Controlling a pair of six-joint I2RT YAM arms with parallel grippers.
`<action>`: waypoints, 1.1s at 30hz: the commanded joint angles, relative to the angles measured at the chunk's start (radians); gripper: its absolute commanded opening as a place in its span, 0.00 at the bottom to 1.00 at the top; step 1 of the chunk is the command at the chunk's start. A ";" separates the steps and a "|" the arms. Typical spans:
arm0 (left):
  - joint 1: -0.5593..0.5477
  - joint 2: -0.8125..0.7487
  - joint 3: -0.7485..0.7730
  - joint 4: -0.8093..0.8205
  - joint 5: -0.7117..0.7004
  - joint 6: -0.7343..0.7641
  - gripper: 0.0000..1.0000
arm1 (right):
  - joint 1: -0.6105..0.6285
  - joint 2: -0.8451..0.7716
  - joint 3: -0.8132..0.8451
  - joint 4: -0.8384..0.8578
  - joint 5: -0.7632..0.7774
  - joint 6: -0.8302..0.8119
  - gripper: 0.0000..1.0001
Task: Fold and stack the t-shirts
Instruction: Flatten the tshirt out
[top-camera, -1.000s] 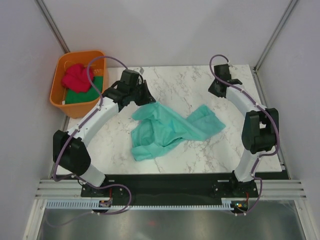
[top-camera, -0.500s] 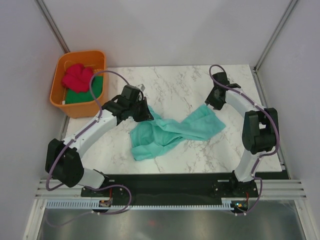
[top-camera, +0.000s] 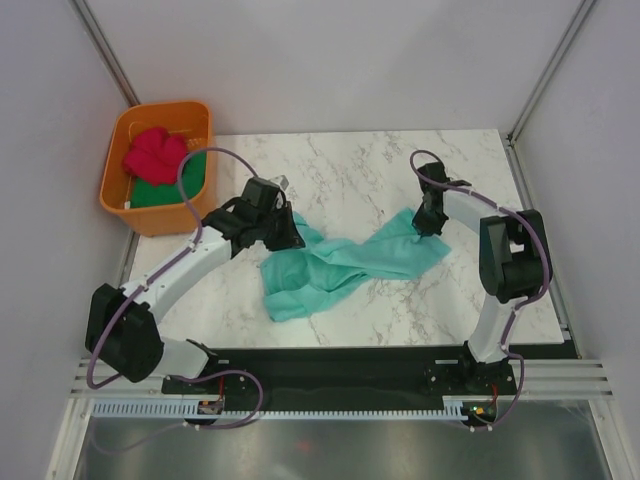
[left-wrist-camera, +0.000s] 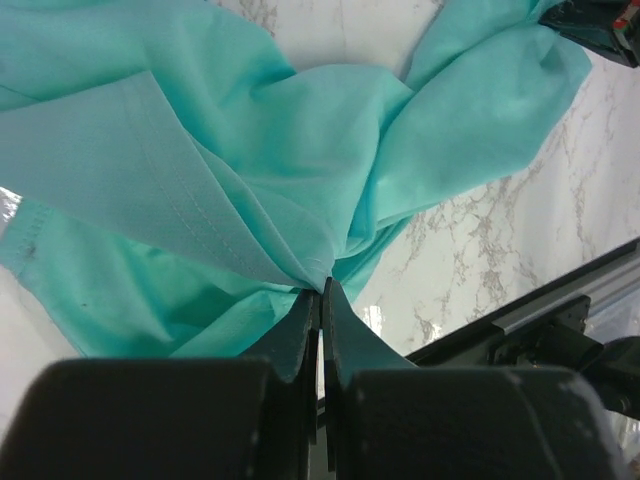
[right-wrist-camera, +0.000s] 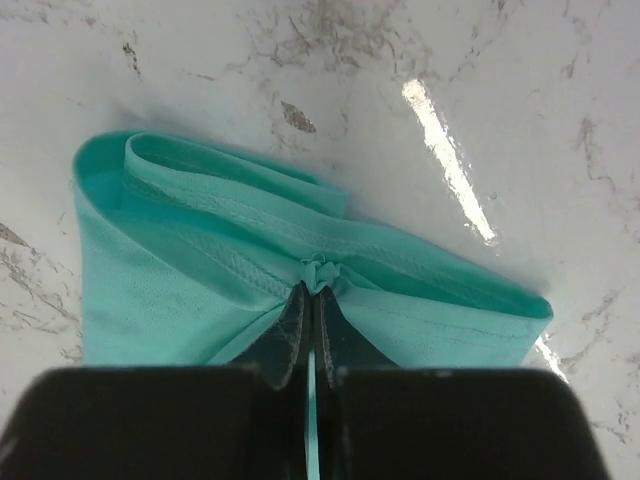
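White-veined marble table (top-camera: 350, 170) enclosed by pale walls (top-camera: 330, 60), seen from above, with both arms reaching over it. A teal t-shirt (top-camera: 340, 262) lies crumpled and stretched across the middle of the table, between the two grippers.

Left gripper (top-camera: 290, 238): at the shirt's far left end, jaws closed tight on a bunched fold of the cloth; the left wrist view shows the fabric (left-wrist-camera: 250, 160) gathered into creases that converge at the fingertips (left-wrist-camera: 321, 300).

Right gripper (top-camera: 428, 226): at the shirt's far right corner, jaws pinched together on a hemmed edge; the right wrist view shows the hem (right-wrist-camera: 170, 270) puckered at the fingertips (right-wrist-camera: 312, 300), resting on the marble.

An orange tub (top-camera: 125, 205) stands on the table's far left corner. Inside it, a pinkish-red t-shirt (top-camera: 155, 152) lies bunched on a dark green t-shirt (top-camera: 160, 190).
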 joint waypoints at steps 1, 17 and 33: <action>0.008 0.046 0.101 0.009 -0.095 0.055 0.02 | -0.003 0.006 0.090 0.018 0.081 -0.017 0.00; 0.037 0.089 0.806 -0.177 -0.229 0.106 0.02 | -0.060 -0.253 0.435 -0.048 0.288 -0.111 0.00; -0.225 -0.276 -0.306 -0.002 -0.049 -0.190 0.47 | -0.084 -0.448 -0.391 -0.005 0.292 0.025 0.19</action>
